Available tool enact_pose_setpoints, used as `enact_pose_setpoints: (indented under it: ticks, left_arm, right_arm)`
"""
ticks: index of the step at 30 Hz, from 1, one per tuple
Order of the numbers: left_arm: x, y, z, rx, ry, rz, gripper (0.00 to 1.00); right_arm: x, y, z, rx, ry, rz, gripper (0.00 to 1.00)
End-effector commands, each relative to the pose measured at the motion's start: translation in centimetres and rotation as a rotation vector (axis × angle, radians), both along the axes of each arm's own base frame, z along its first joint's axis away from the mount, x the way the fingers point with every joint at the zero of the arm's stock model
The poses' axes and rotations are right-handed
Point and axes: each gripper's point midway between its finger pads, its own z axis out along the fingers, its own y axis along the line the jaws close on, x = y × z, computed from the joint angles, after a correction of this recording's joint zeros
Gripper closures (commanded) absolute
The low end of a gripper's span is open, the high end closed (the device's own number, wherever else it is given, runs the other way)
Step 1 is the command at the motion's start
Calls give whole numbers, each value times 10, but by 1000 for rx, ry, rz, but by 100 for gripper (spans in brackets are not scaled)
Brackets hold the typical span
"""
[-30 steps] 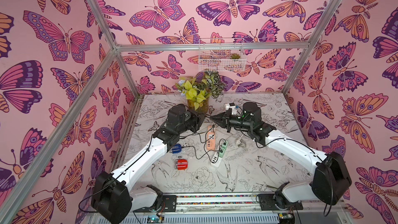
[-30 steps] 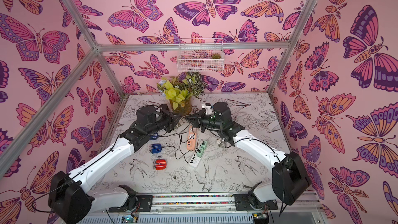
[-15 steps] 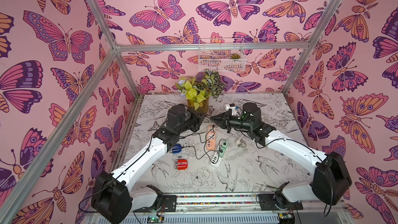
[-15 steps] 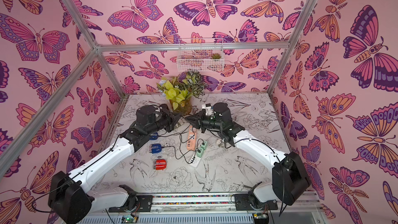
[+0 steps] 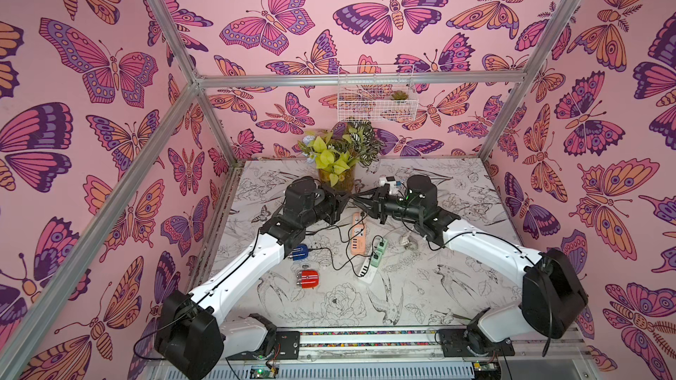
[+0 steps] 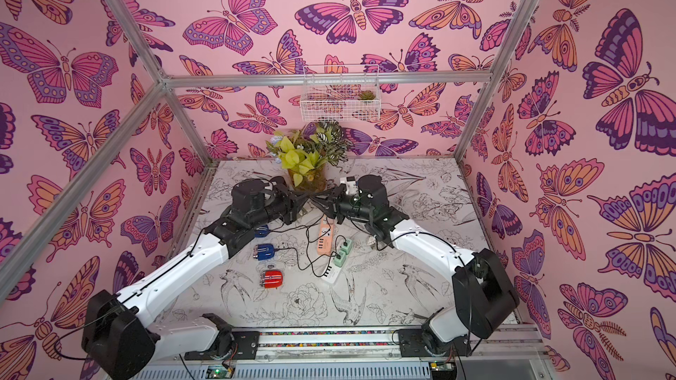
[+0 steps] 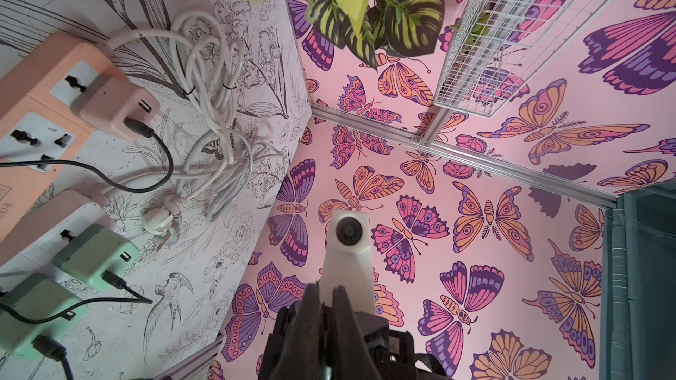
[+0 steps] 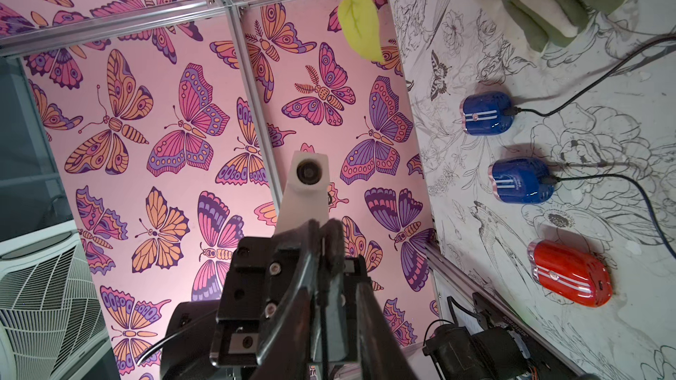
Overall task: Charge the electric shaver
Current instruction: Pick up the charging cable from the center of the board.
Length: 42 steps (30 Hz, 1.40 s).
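The red shaver (image 5: 308, 279) lies flat and unplugged on the table (image 5: 457, 286), toward the front on the left arm's side and well apart from both claws. In the right wrist view its glossy shell (image 8: 570, 274) shows white stripes. Just behind it sit two blue shavers, the nearer blue shaver (image 8: 521, 180) and the farther blue shaver (image 8: 484, 113), each with a black cable plugged in. The cables trail over the table toward the peach power strip (image 5: 358, 233) and the white power strip (image 5: 369, 272), which carries two green chargers (image 5: 380, 246).

Both arms reach in over the far end of the peach power strip, just in front of the plant (image 5: 336, 162). In both top views the left claw (image 5: 345, 199) and the right claw (image 5: 364, 201) meet tip to tip. The left claw is clenched. A fine dark line runs between its fingers, but I cannot tell whether it pinches anything. The right claw's fingers lie close together, and I cannot tell whether they are released or clenched.
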Motion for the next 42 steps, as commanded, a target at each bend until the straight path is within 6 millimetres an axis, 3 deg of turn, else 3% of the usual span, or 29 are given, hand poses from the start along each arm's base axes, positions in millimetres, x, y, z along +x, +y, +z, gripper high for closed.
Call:
enact_pose_setpoints:
  ticks: [1, 12, 13, 14, 21, 25, 28, 30, 42]
  left_arm:
    - [2, -2, 8, -15, -29, 0, 100]
    - [1, -5, 9, -23, -35, -7, 100]
    - [1, -5, 9, -24, -39, -5, 100]
    - [6, -8, -4, -7, -11, -5, 100]
    - [4, -8, -6, -3, -10, -8, 100]
    - [3, -6, -9, 1, -6, 0, 100]
    - [3, -4, -13, 11, 2, 0, 75]
    - [3, -2, -16, 21, 8, -4, 69]
    - [4, 3, -19, 30, 13, -13, 87]
  right_arm:
    - [4, 4, 9, 35, -14, -9, 79]
    - [6, 10, 13, 67, -3, -10, 83]
    - [5, 11, 12, 66, 0, -7, 84]
    - [4, 11, 10, 64, 4, -9, 86]
    - [5, 8, 4, 60, 24, -30, 100]
    - [4, 3, 2, 43, 29, -40, 100]
    - [3, 0, 0, 38, 33, -38, 100]
    - [1, -1, -1, 32, 35, -32, 100]
    - [-1, -1, 0, 35, 28, -19, 100]
